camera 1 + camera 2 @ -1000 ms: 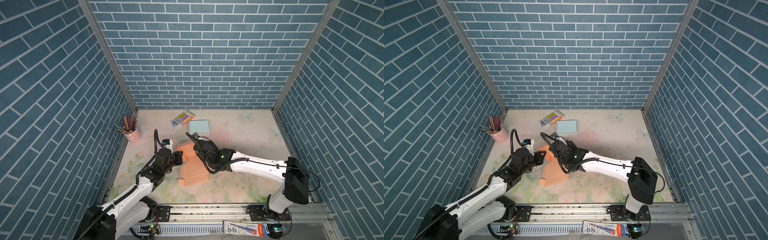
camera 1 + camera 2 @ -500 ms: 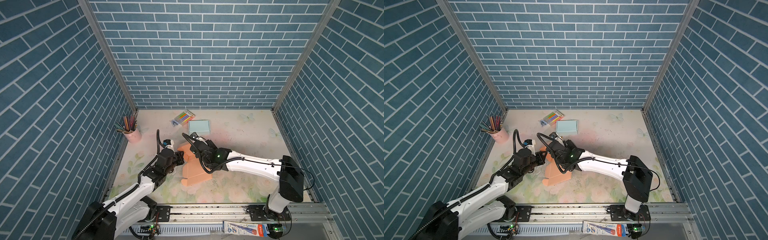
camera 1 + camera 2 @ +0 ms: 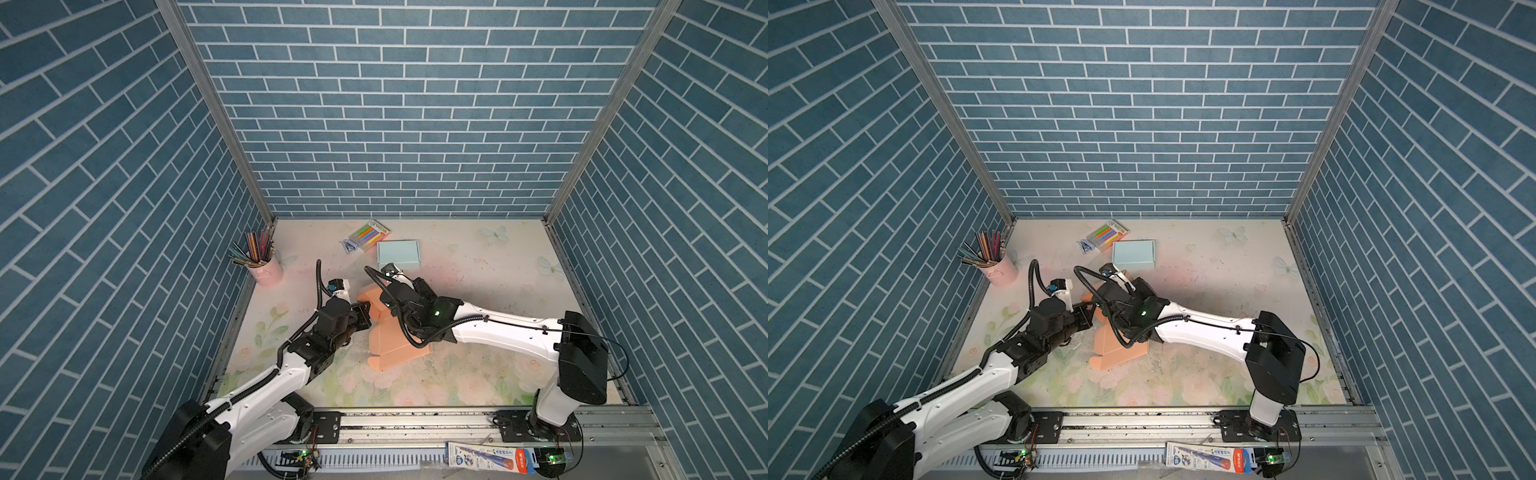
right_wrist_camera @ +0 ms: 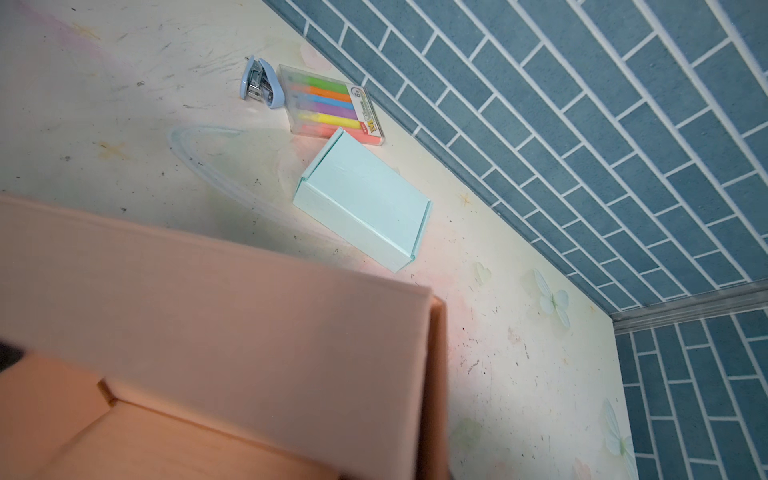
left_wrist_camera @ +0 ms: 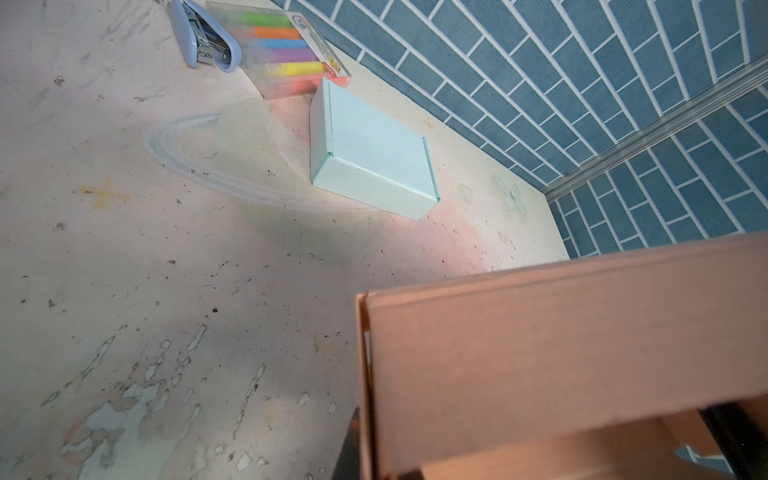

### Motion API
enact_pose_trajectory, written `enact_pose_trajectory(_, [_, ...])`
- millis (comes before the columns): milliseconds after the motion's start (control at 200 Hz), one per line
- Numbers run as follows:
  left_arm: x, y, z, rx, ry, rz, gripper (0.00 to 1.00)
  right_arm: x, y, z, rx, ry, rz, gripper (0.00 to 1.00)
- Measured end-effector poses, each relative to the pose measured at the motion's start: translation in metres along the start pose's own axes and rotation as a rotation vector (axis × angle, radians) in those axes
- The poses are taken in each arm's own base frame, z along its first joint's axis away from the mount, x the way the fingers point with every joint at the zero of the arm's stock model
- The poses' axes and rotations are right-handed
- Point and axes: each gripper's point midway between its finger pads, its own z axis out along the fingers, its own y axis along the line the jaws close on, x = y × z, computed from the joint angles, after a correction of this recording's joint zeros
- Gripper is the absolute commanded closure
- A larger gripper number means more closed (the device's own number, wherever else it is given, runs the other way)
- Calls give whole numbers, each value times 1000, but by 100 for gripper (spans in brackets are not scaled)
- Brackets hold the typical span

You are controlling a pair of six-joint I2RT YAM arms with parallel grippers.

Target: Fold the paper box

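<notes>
The orange paper box (image 3: 395, 345) is held half-formed above the middle of the mat, also seen in a top view (image 3: 1121, 353). Its far wall stands up between the two grippers. My left gripper (image 3: 363, 309) is shut on the left end of that wall. In the left wrist view the wall's edge (image 5: 368, 374) runs straight into the jaws, with one dark finger (image 5: 347, 453) beside it. My right gripper (image 3: 388, 309) is shut on the right end of the same wall. In the right wrist view the box (image 4: 249, 332) covers the fingers.
A closed light blue box (image 3: 397, 254) sits just behind the grippers. To its left lie a pack of coloured markers (image 3: 370, 230) and a small blue stapler (image 3: 349, 246). A pink cup of pencils (image 3: 266, 270) stands at the left wall. Brick walls enclose three sides.
My right gripper has turned a little at the box's raised wall and its jaws have narrowed. The left gripper has kept its grip and barely moved.
</notes>
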Motion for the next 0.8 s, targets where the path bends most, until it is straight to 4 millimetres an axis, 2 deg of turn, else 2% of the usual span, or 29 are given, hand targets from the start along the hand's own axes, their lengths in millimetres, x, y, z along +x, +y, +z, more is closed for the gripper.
enact_pose_trajectory(100, [1, -2, 0, 2, -1, -2, 99, 1, -2, 0, 14, -1, -2, 84])
enact_pose_trajectory(325, [0, -11, -1, 27, -6, 3, 99, 3, -13, -9, 21, -40, 16, 85])
enact_pose_trajectory(420, [-4, -19, -1, 51, -14, 4, 99, -1, -21, -17, 22, -72, 34, 87])
enact_pose_trajectory(565, [-9, -27, -2, 78, -32, 3, 100, -10, -30, -22, 44, -106, 45, 100])
enact_pose_trajectory(795, [-8, -32, 1, 82, -27, 5, 100, -9, -36, -21, 86, -112, 20, 100])
